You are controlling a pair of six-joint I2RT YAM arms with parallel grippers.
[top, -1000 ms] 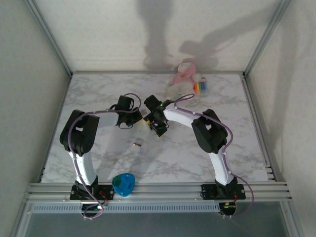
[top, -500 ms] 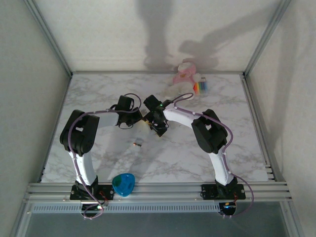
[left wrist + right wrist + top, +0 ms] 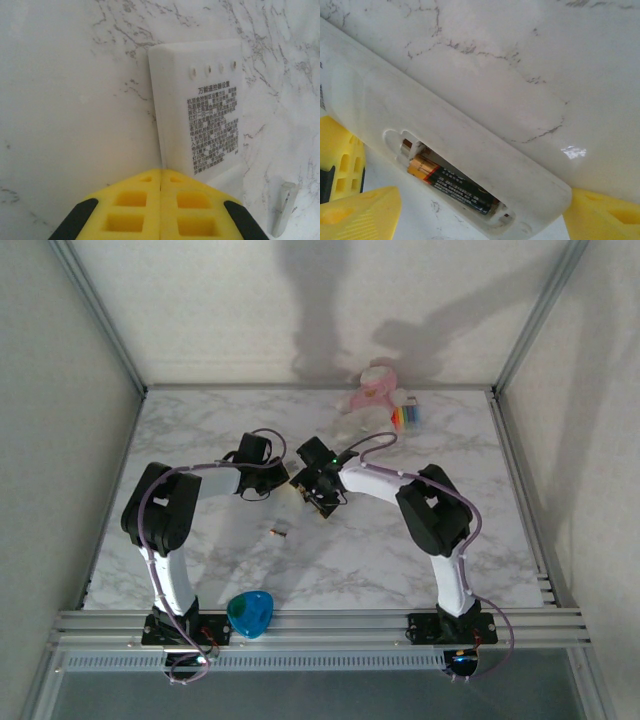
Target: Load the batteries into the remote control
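The remote control [image 3: 200, 110] lies face down on the marble, its printed label up. Its battery bay [image 3: 452, 182] is uncovered, and the dark battery with the orange end [image 3: 455, 186] lies inside, along one side. My right gripper [image 3: 485, 202] is open, one yellow finger on each side of that end of the remote. My left gripper [image 3: 160, 175] is shut, its joined tips at the remote's long side. The whitish battery with the reddish end [image 3: 278, 532] lies loose on the table, nearer the arm bases. Both grippers, left [image 3: 268, 483] and right [image 3: 318, 495], meet mid-table.
A blue heart-shaped item [image 3: 250, 613] sits at the near edge by the left base. A pink plush toy [image 3: 375, 388] and a rainbow-striped item [image 3: 407, 416] lie at the back right. A small whitish piece [image 3: 284, 207] rests beside the remote.
The right arm has shifted a little, its elbow swinging right and its gripper turning slightly. The left arm and the loose battery have stayed put.
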